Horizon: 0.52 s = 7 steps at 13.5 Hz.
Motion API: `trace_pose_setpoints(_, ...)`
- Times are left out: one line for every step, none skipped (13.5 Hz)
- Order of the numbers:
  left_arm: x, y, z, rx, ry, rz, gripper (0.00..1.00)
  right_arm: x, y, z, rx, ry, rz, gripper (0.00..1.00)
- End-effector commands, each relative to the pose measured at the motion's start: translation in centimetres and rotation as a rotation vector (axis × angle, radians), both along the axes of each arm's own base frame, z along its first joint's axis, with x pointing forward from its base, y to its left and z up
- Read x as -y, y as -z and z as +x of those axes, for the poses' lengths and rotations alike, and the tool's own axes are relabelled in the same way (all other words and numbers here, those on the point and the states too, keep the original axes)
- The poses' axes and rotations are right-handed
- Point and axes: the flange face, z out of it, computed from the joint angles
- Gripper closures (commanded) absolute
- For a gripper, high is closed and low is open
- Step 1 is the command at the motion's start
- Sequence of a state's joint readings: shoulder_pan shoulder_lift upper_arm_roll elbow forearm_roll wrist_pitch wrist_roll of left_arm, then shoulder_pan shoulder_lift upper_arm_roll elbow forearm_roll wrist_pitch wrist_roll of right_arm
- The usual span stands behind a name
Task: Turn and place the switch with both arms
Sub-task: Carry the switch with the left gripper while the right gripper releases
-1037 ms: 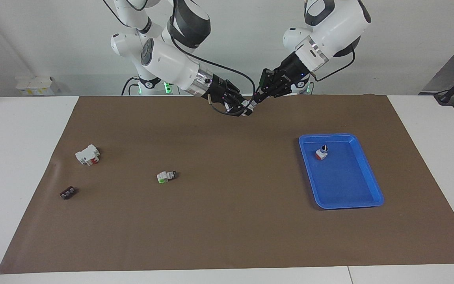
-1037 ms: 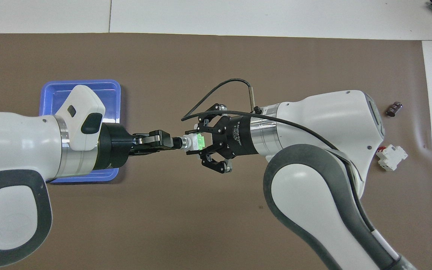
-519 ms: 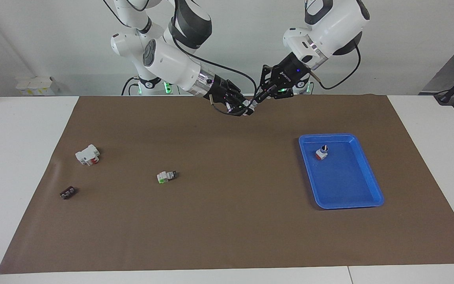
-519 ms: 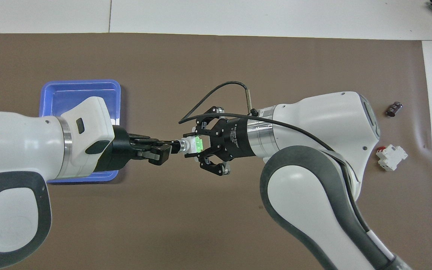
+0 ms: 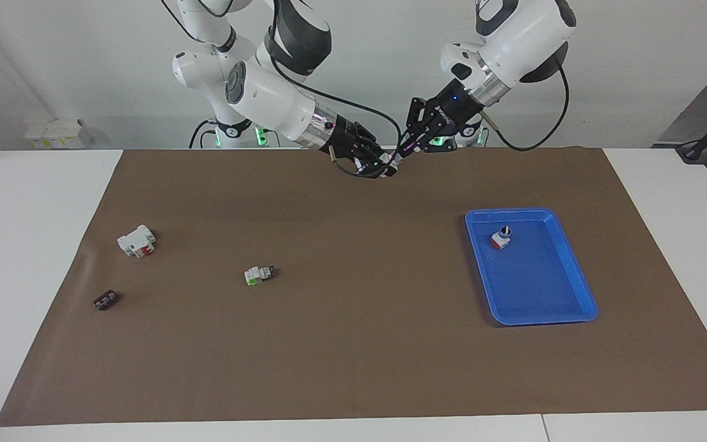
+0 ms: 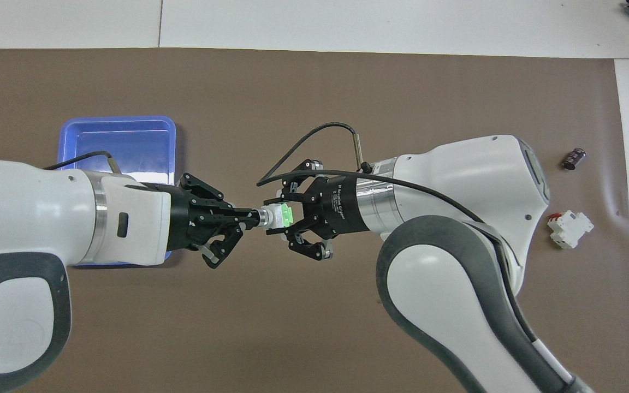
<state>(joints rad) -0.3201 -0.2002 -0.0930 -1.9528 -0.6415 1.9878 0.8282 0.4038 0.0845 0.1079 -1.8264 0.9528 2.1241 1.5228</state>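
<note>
Facing view: right gripper and left gripper met tip to tip at upper centre of frame, raised above the brown mat; switch barely discernible between them, grip not readable here. Second green-ended switch lay left of centre; white block with red part and small black part at left; blue tray at right, holding the red-based knob switch. Overhead view: switch held at frame centre, clear of the mat. Right gripper closed on the white-and-green body; left gripper pinched shut on the knob end. Tray at upper left, partly covered by the left arm.
</note>
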Motion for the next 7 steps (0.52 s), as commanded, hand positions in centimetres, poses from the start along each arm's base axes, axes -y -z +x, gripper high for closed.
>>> trace_pose_setpoints(-0.73,0.28,-1.01,0.028,0.121,0.062,1.00,1.86,-0.70,0.76,0.023,0.036,0.009,1.00)
trace_pose_setpoints(-0.81,0.25,-0.94,0.038,0.129,0.062,1.00,1.94,-0.78,0.82,0.024,0.038,0.010,1.00)
trace_pose_setpoints(-0.94,0.28,-0.90,0.036,0.129,0.062,1.00,1.93,-0.77,0.81,0.023,0.037,0.010,1.00)
trace_pose_setpoints(-1.01,0.31,-0.89,0.036,0.132,0.064,1.00,1.93,-0.77,0.81,0.022,0.038,0.010,1.00)
trace_pose_setpoints(-1.11,0.35,-0.88,0.041,0.135,0.063,1.00,1.94,-0.86,0.78,0.023,0.038,0.010,1.00)
trace_pose_setpoints(-1.18,0.27,-0.82,0.045,0.134,0.063,1.00,1.94,-0.86,0.78,0.023,0.038,0.010,1.00)
trace_pose_setpoints(-1.33,0.24,-0.71,0.047,0.129,0.063,1.00,1.94,-1.03,0.77,0.025,0.039,0.012,1.00)
